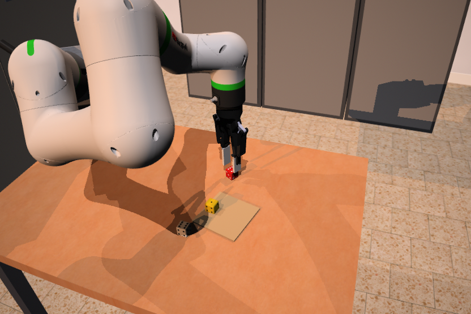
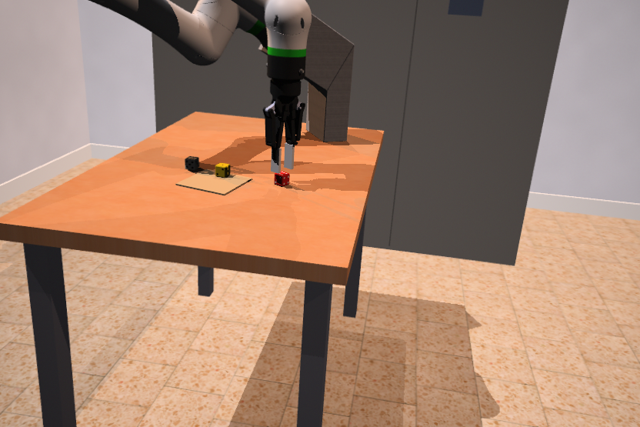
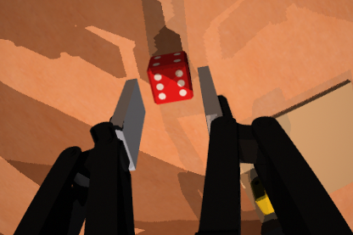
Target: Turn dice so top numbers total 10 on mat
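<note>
The red die (image 1: pixel 231 172) lies on the bare table a little beyond the tan mat (image 1: pixel 230 216), off it. In the wrist view the red die (image 3: pixel 170 78) turns a six-pip face toward the camera. My gripper (image 1: pixel 231 162) hangs straight down just above it, fingers apart and wider than the die, touching nothing. The yellow die (image 1: pixel 212 205) sits on the mat's far-left edge. The black die (image 1: pixel 183 228) lies on the table just off the mat's left edge. The exterior view also shows the gripper (image 2: pixel 281 162), red die (image 2: pixel 281 178), yellow die (image 2: pixel 222 169), black die (image 2: pixel 192 162) and mat (image 2: pixel 214 183).
A dark grey angled block (image 2: pixel 331 96) stands at the table's back edge behind the gripper. Tall cabinets (image 1: pixel 304 33) stand beyond the table. The arm's large white links (image 1: pixel 114 74) overhang the table's left side.
</note>
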`<control>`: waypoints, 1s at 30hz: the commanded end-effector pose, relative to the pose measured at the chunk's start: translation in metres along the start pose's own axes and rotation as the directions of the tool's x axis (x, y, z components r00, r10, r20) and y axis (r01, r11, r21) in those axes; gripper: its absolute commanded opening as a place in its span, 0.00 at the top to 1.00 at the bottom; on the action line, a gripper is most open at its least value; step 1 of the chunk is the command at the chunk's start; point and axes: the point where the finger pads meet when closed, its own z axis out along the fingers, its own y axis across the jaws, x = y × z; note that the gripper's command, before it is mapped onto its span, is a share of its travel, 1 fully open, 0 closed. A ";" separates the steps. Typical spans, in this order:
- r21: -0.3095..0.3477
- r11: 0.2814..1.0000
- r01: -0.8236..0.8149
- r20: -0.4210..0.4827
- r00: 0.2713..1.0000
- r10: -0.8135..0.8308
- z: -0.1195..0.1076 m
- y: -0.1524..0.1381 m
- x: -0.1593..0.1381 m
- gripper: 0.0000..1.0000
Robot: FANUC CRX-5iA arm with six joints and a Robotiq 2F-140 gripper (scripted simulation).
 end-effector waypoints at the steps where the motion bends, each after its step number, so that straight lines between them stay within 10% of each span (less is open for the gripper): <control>1: 0.000 1.000 0.000 0.000 1.000 0.000 0.000 0.000 0.000 0.72; 30: 0.000 1.000 0.000 0.000 1.000 0.000 0.029 0.000 0.000 0.72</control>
